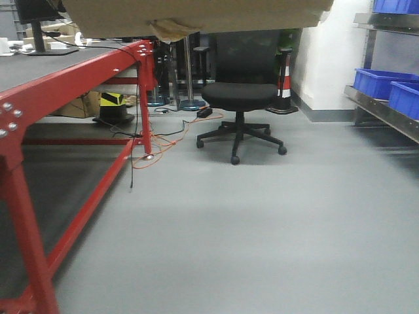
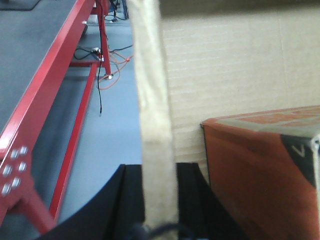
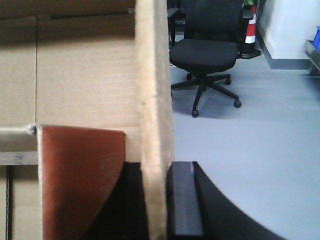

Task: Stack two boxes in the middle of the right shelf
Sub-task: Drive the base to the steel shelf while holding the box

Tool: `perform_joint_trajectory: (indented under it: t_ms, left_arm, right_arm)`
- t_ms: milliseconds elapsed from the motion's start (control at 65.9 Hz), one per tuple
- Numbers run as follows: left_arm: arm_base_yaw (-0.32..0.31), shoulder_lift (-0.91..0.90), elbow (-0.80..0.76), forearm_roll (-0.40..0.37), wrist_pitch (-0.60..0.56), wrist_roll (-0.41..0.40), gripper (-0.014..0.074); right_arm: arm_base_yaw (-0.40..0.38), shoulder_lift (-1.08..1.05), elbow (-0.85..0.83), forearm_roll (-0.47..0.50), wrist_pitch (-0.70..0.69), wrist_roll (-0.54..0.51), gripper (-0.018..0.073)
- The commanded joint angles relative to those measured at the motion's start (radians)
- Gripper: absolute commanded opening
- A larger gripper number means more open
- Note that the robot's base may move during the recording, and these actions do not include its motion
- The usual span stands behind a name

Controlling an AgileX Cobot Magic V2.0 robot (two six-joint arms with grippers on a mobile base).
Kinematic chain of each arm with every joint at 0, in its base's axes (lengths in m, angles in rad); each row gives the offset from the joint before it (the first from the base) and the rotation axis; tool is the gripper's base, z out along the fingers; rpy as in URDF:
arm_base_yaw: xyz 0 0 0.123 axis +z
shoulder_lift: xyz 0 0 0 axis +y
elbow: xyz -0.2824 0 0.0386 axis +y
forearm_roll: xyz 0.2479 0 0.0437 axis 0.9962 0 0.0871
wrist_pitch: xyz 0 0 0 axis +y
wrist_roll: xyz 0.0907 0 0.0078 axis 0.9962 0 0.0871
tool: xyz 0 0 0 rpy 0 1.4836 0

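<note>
A tan cardboard box (image 1: 196, 13) hangs across the top of the front view, a wad of yellowish tape (image 1: 171, 27) dangling from its lower edge. My left gripper (image 2: 159, 195) is shut on the box's left wall (image 2: 152, 100). My right gripper (image 3: 157, 200) is shut on the right wall (image 3: 152, 75). Inside the box lies an orange-red carton (image 2: 260, 165), which the right wrist view also shows (image 3: 80, 175). The steel shelf (image 1: 380, 110) stands at the far right, apart from the box.
A red-framed table (image 1: 78, 78) with a grey top runs along the left. A black office chair (image 1: 241, 85) stands ahead, a striped cone (image 1: 285, 82) behind it. Blue bins (image 1: 383, 82) sit on the shelf. Cables (image 1: 157, 140) trail on the floor.
</note>
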State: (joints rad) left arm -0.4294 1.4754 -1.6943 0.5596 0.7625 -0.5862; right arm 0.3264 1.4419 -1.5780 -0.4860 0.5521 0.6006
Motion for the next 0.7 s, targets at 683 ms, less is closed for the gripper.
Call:
perform_joint_trajectory:
  t_ms: [683]
  left_arm:
    - [-0.006, -0.011, -0.014, 0.010, -0.054, 0.010, -0.0111]
  right_arm:
    - [-0.006, -0.016, -0.015, -0.025, -0.066, 0.004, -0.0162]
